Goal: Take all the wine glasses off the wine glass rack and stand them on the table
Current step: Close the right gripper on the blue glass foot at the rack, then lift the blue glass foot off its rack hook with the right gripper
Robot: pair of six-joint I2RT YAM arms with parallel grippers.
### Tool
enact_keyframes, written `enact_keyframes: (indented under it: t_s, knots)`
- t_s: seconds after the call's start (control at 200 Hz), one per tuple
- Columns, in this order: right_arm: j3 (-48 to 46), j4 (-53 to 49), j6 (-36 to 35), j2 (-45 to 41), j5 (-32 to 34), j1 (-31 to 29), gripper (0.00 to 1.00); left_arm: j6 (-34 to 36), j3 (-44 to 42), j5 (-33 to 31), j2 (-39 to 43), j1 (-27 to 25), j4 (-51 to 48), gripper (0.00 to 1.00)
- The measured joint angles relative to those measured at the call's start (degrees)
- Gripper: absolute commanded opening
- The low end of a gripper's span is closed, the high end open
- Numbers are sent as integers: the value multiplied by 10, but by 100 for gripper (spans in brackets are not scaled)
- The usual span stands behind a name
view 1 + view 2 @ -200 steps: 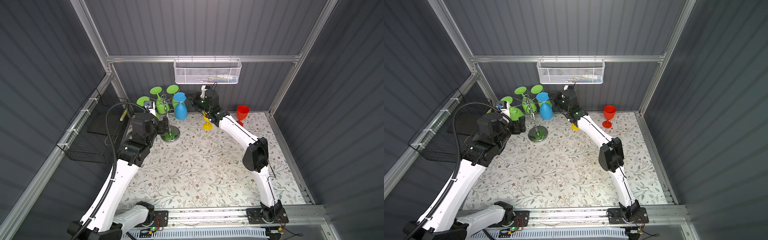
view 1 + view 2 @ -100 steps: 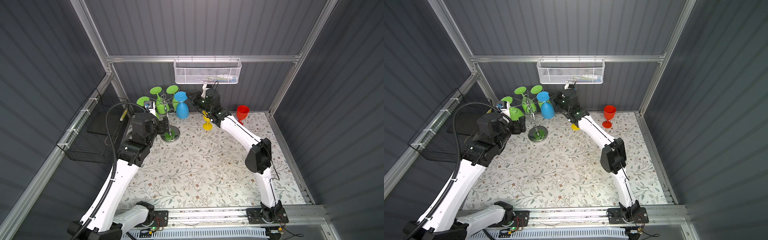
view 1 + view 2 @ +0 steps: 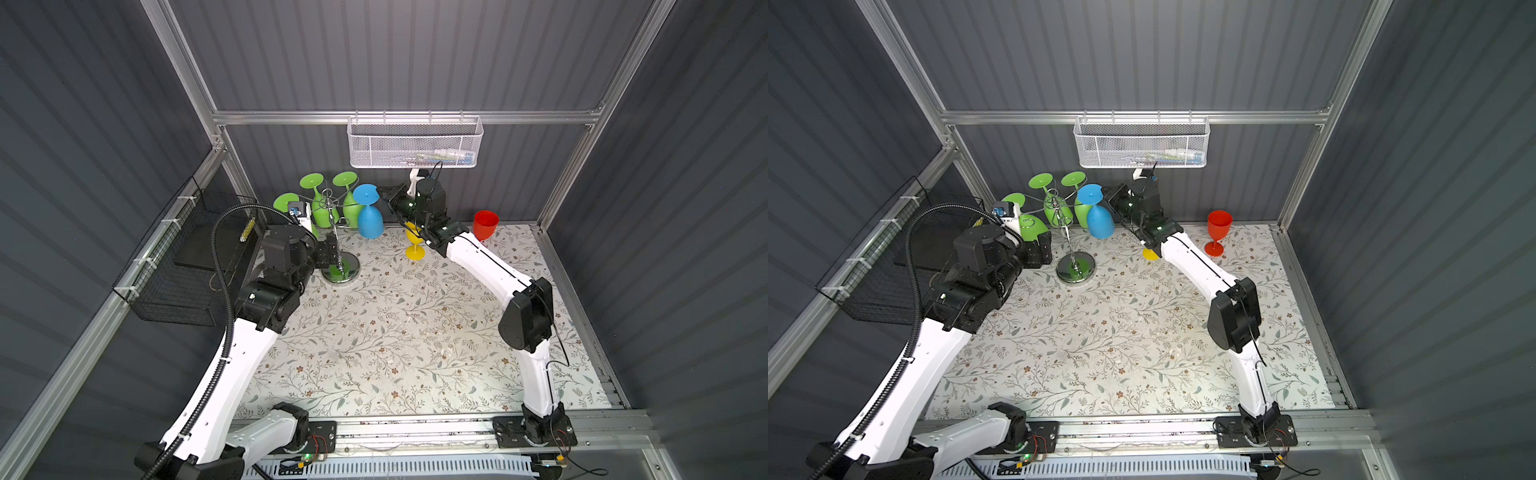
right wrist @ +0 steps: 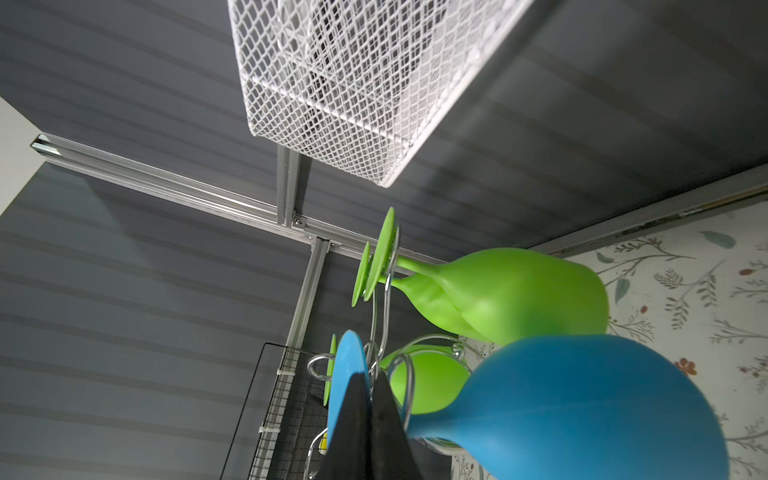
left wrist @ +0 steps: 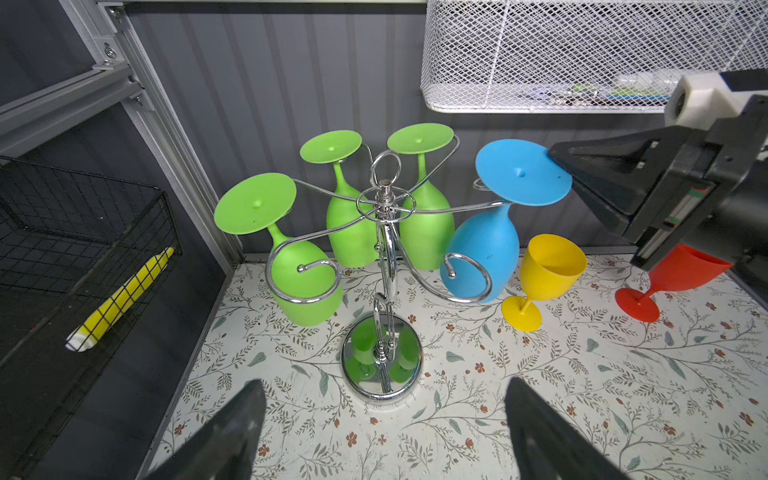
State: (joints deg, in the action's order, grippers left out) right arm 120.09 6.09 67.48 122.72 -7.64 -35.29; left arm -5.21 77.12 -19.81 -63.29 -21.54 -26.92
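Fingers [image 4: 388, 432] of the right gripper [image 5: 557, 162] pinch shut on the round foot of the blue plastic wine glass [image 5: 486, 249], hanging bowl-down and tilted at an arm tip of the shiny chrome wire wine glass rack [image 5: 388, 257]. The left gripper [image 5: 384, 386] gapes wide before the rack's base, holding nothing. A white mesh basket [image 5: 582, 50] hangs above. Three green plastic wine glasses [image 5: 305, 286] hang alongside; one yellow plastic goblet [image 5: 548, 266] and one red plastic goblet [image 5: 681, 274] stand upright nearby.

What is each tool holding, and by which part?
The right tool pinches the edge of the round foot of the blue plastic wine glass, which hangs upside down on the chrome wire rack. The left tool is open, holding nothing.
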Motion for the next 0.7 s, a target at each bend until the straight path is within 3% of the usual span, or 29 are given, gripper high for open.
enact_keyframes:
  t_s: [0.445,0.7]
  knots:
    - [-16,-2,-21,-12,6,-20,0,0,0,4,-1,3,0,90]
    - [60,-13,-28,23,6,-31,0,0,-1,7,-1,3,0,90]
